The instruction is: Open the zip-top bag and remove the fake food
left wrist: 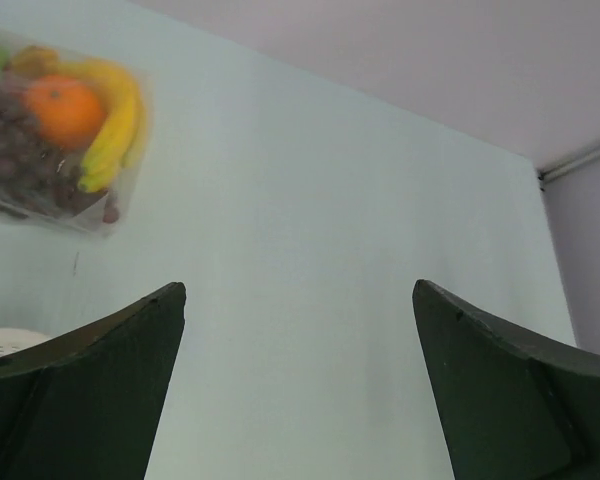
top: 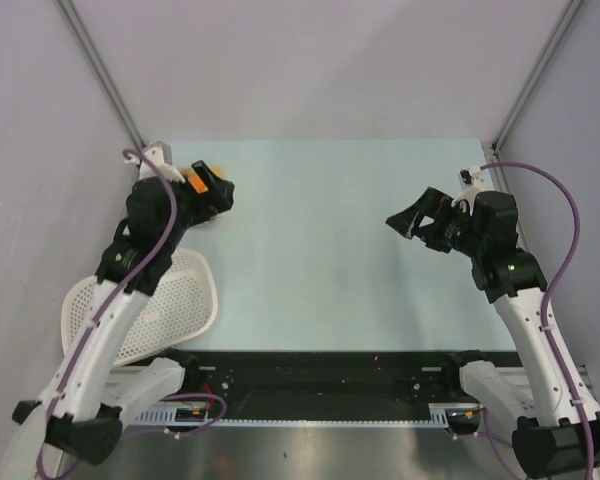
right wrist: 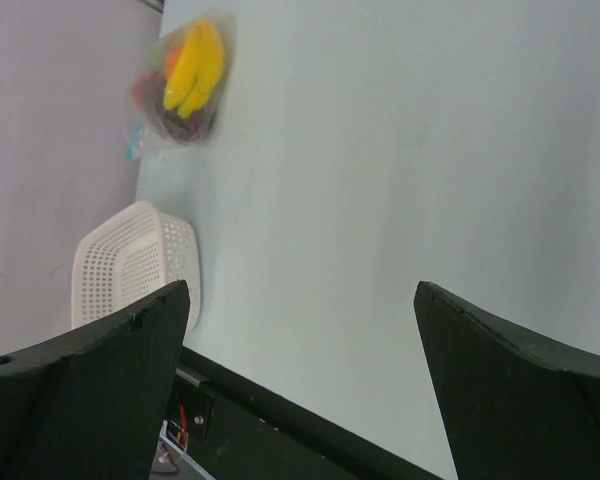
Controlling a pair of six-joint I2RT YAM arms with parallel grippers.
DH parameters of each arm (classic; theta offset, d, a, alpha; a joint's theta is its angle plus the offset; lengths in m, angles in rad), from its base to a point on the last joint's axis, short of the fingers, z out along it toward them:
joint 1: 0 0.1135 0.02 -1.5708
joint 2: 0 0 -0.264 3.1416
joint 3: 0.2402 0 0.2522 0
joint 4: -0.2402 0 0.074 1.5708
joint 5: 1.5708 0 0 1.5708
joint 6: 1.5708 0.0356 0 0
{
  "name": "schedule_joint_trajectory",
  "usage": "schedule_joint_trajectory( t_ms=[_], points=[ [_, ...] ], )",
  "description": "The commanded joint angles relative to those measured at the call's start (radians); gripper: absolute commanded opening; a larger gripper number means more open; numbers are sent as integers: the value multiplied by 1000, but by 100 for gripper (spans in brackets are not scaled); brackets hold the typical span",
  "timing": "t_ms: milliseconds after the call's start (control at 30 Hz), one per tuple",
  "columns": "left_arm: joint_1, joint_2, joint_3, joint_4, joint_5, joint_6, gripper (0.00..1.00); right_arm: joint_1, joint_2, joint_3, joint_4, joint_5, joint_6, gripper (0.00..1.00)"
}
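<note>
Currently: item 1, zip-top bag (left wrist: 50, 150), w/ fake food (left wrist: 65, 108) inside (orange ball, yellow banana piece and dark grapes visible).
Location: far-left corner of table (top: 320, 240), close to left wall (top: 40, 120).
Relation: bag lies ahead and to the left of left gripper (left wrist: 298, 300), off its centre line and not between the jaws. Long axis seems to run approx. along the far table edge, teal strip at the left end; blurred in both wrist views, so unsure.
L jaws: spread wide, nothing held.
Right gripper (right wrist: 300, 300): jaws likewise wide, nothing held; well apart from bag, across the table. Left arm is nearer by far.
Surface: flat pale blue-green top, matte. Judgement: the thin bag would slide if nudged, so one arm needs to pin it.
Room: wall tight on one side of bag. White basket (top: 195, 290) sits nearer the arm bases, apart from bag.
</note>
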Motion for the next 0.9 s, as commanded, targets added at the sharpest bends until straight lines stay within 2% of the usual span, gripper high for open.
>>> schedule_joint_trajectory(
  t_ms=[0, 133, 200, 267, 333, 467, 700, 867],
  points=[
    [201, 186, 53, -116, 135, -116, 100, 8, 32, 81, -94, 44, -32, 100],
    [332, 304, 15, 98, 163, -102, 100, 42, 64, 122, -165, -9, -99, 100],
    [424, 419, 59, 114, 178, -91, 100, 58, 87, 142, -205, -19, -110, 100],
    [522, 502, 110, 142, 255, -87, 100, 74, 112, 158, -239, -29, -138, 100],
    [568, 606, 138, 152, 256, -63, 100, 82, 123, 177, -286, -32, -164, 100],
    [689, 721, 139, 259, 357, -17, 100, 91, 112, 191, -320, -38, -210, 100],
    [780, 883, 138, 370, 474, 51, 100, 85, 104, 191, -318, -55, -218, 100],
    [809, 997, 234, 340, 461, 97, 100, 85, 126, 182, -296, -55, -193, 100]
  ],
)
